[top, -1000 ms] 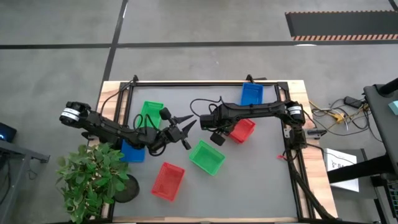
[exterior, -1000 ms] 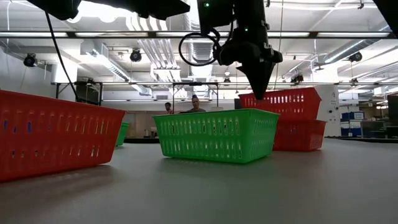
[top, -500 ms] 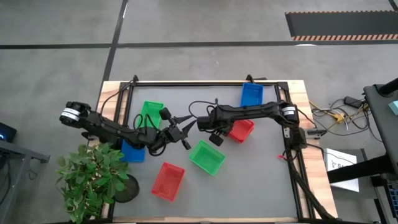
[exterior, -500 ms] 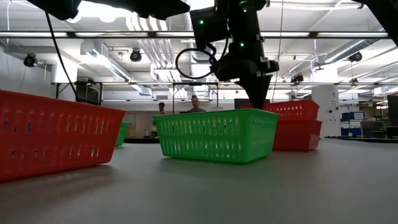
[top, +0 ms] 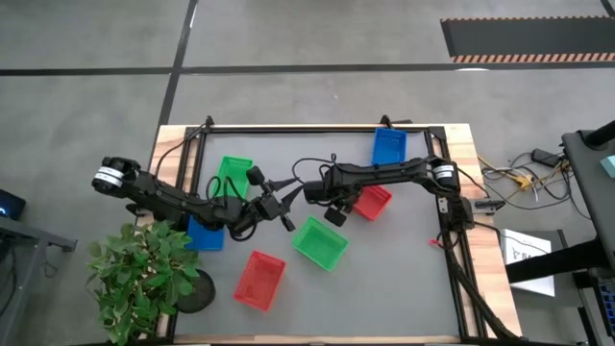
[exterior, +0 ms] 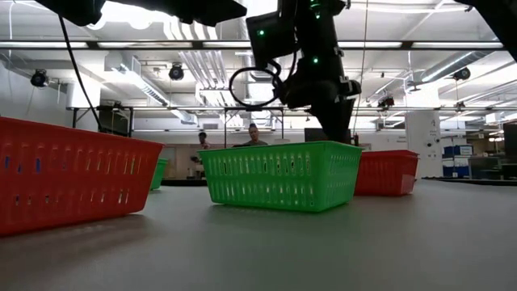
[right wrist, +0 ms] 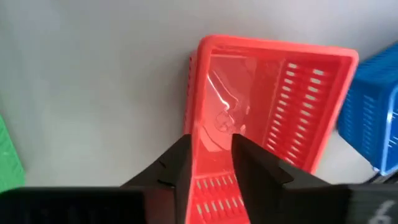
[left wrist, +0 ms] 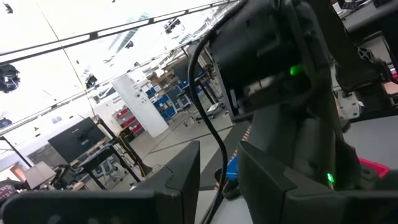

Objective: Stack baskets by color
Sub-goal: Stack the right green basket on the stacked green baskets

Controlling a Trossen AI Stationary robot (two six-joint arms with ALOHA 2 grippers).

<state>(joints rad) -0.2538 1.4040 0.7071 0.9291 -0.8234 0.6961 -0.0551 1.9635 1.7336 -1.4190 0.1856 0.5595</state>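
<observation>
A red basket (top: 373, 201) (right wrist: 267, 112) sits right of the table's middle, showing in the low view as a red basket (exterior: 386, 172) behind the green basket (exterior: 279, 175). My right gripper (right wrist: 210, 174) (top: 348, 204) points down over its left end, open, with a fingertip on each side of that end's rim. My left gripper (top: 286, 204) (left wrist: 219, 180) hovers open at mid-table, holding nothing. Also on the table are a green basket (top: 320, 242), a red basket (top: 259, 280), a green basket (top: 233, 173) and two blue baskets (top: 389, 144) (top: 204, 234). My right gripper comes from above with its two fingers (right wrist: 177, 171) astride the rim (right wrist: 198, 158) at the red basket's left end. I cannot tell whether either finger touches it. The basket rests level, not lifted.
A potted plant (top: 144, 274) stands at the table's near left corner. A black frame rail (top: 307, 127) runs along the far edge. Cables (top: 509, 178) lie off the right side. Bare mat shows at the near right.
My right gripper has sunk a little and opened, letting go of the red basket. That basket, earlier lifted and tilted above a second red one, has dropped into it and now sits level.
</observation>
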